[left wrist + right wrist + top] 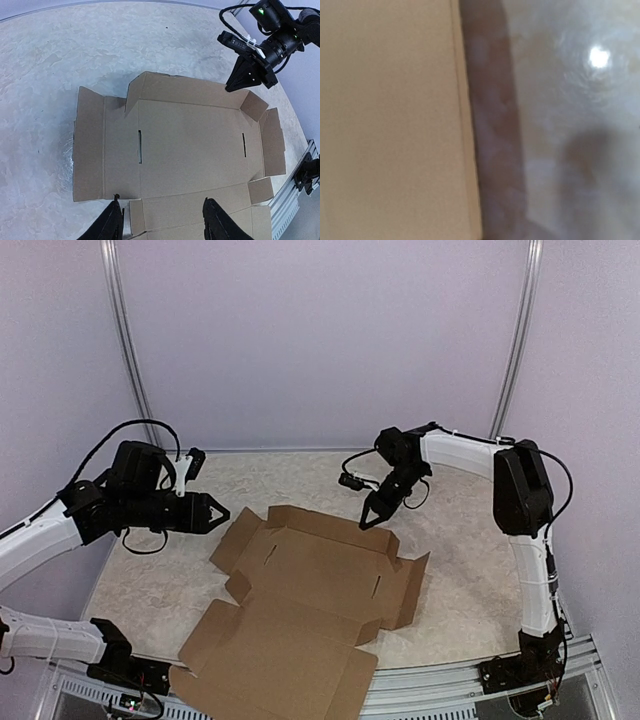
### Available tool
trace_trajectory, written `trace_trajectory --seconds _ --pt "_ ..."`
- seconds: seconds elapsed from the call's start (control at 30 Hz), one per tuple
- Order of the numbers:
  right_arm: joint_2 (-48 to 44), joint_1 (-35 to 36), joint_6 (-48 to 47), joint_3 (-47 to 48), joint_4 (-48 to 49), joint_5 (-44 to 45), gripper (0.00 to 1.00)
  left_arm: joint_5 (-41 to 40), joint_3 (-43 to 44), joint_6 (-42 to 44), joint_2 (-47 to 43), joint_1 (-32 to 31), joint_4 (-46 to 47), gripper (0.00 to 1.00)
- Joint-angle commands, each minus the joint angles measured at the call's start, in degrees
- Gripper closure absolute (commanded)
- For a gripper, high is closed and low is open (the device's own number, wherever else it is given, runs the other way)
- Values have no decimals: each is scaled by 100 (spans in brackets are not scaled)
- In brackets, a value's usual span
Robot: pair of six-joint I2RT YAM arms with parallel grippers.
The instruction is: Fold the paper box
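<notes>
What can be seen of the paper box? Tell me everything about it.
The paper box is a plain brown, unmarked die-cut cardboard sheet, lying mostly flat and unfolded on the table. Its middle panel bears two narrow slits. The far long flap and the small corner flaps stand partly raised. Its near panel reaches past the table's near edge. The right gripper is at the far flap's edge, contact unclear; the left gripper hangs apart from the sheet.

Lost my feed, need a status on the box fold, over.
Left claw open, left of paper box. Right claw at rear flap, jaws unclear. Sheet mostly flat, rear flap raised. Nothing in the way.
</notes>
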Motion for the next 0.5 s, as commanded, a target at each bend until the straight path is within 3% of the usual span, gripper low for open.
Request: trace_trajectory --seconds 0.0,0.47 --pt "-663 228 165 -258 375 774 100 8 -32 3 -99 131 289 47" --pt "-2136 1238 380 -1811 1569 2712 100 -203 11 135 731 150 1292 45"
